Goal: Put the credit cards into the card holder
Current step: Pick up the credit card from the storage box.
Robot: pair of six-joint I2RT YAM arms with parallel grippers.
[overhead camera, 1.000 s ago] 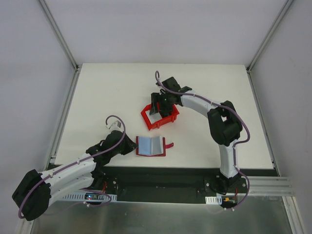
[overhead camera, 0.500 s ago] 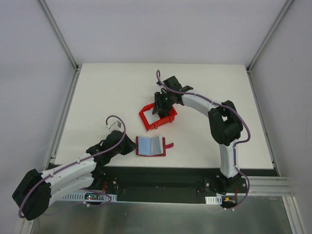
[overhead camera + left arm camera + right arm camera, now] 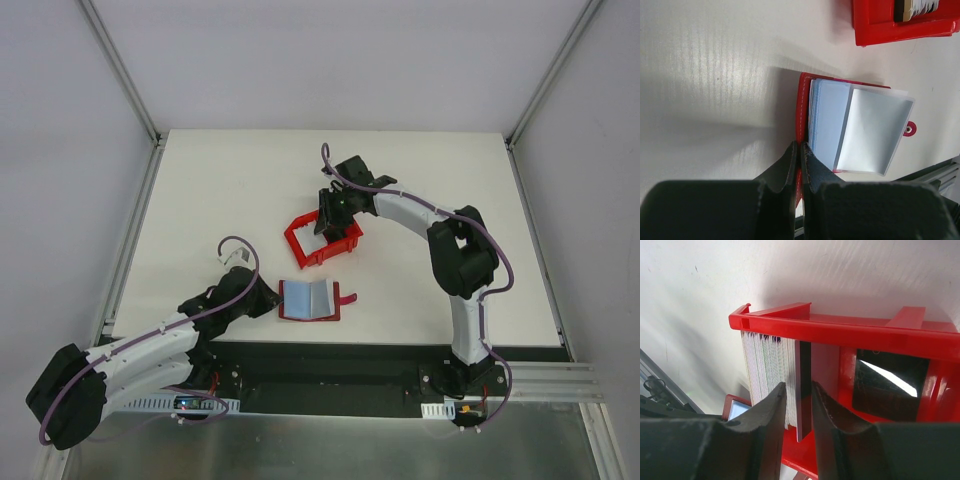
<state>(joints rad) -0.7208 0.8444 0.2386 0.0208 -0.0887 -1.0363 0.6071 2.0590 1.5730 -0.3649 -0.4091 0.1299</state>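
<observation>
- The white rectangular tabletop carries everything, with both arms bolted at its near edge.
- The right black-and-white arm arches from the near right side to the middle of the tabletop. The left black-and-white arm lies low by the near left corner, stretched along the near edge.
- A bright red open-fronted plastic bin sits about the middle of the tabletop, well apart from every edge.
- The small dark-red folding card holder lies open and flat just inside the near edge, roughly midway along it and apart from the bin. Pale blue leaves and a clear sleeve face up inside it, and its snap tab points toward the right edge.
- The thin pale plastic credit cards stand on edge in a packed row inside the bin, with a dark flat slab against the end of the row.
- The left pincer has its fingers pressed together on the red cover edge of the card holder, on the side facing the left edge.
- The right pincer is down in the bin, its fingers a little apart on either side of the dark flat slab and the last cards. I cannot tell whether they actually grip.
</observation>
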